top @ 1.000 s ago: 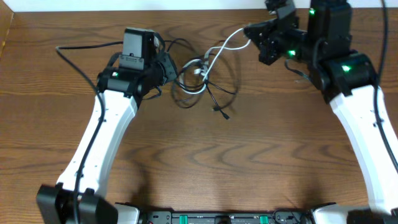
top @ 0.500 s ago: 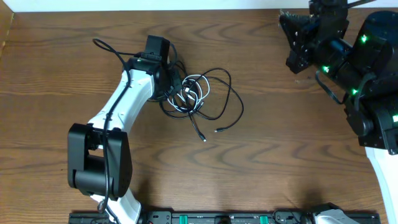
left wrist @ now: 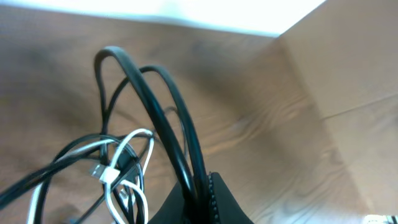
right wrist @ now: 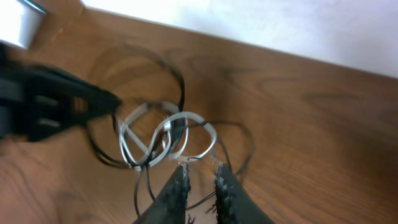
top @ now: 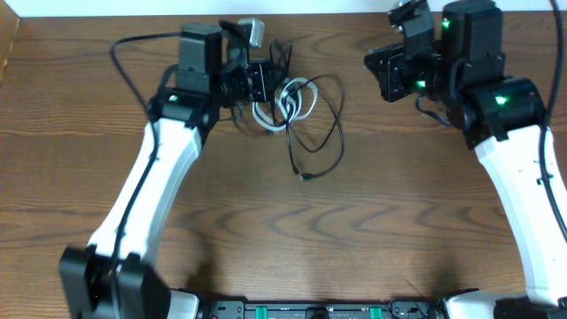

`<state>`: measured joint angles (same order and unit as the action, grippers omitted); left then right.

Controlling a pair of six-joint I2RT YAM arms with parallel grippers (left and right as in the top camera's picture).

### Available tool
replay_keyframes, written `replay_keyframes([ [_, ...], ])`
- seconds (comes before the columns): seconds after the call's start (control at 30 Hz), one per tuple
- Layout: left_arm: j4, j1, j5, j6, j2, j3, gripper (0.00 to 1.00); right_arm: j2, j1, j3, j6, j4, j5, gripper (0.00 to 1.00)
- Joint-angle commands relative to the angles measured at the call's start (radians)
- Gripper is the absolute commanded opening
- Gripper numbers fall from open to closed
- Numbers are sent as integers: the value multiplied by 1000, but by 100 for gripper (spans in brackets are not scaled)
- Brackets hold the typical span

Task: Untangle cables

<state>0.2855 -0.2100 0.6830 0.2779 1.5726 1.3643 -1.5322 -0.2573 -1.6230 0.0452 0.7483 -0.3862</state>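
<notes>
The cables hang tangled in the air near the table's far edge: a white cable (top: 288, 102) looped through thin black cables (top: 332, 133), with one black plug end (top: 306, 177) trailing toward me. My left gripper (top: 261, 81) is shut on black cables at the tangle's left side. In the left wrist view these black cables (left wrist: 168, 112) arch up out of the jaws (left wrist: 208, 199), with the white cable (left wrist: 124, 149) beside them. My right gripper (top: 376, 69) hovers right of the tangle, slightly open and empty. In the right wrist view its fingers (right wrist: 200, 177) point at the white loops (right wrist: 180, 134).
The wooden table (top: 283, 239) ends close behind the tangle, against a white wall (right wrist: 261, 25). A thick black arm wire (top: 133, 53) loops off the left arm. The left arm's gripper (right wrist: 62, 106) shows at the left of the right wrist view.
The right gripper, which held the white cable a second ago, is now off it and empty. The left gripper and the tangle have moved toward the far edge.
</notes>
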Motion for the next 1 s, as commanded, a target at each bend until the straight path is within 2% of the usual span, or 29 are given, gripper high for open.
replay_keyframes([
  [0.0, -9, 3, 22, 42, -96, 9, 8, -55, 0, -13, -10, 13, -81, 18],
  [0.1, -12, 3, 6, 62, -121, 9, 8, -87, 0, -13, -25, 6, -126, 26],
  [0.27, -92, 3, 10, 223, -129, 9, 7, -134, 0, -13, -15, -16, -208, 47],
  [0.5, -105, 3, 16, 237, -129, 9, 8, -211, -2, -13, 121, -30, -274, 50],
  [0.8, -93, 3, 16, 236, -129, 8, 8, -336, -108, -13, 356, -152, -275, 48],
  [0.97, -85, 3, 16, 236, -129, 8, 8, -371, -153, -13, 396, -178, -275, 48],
])
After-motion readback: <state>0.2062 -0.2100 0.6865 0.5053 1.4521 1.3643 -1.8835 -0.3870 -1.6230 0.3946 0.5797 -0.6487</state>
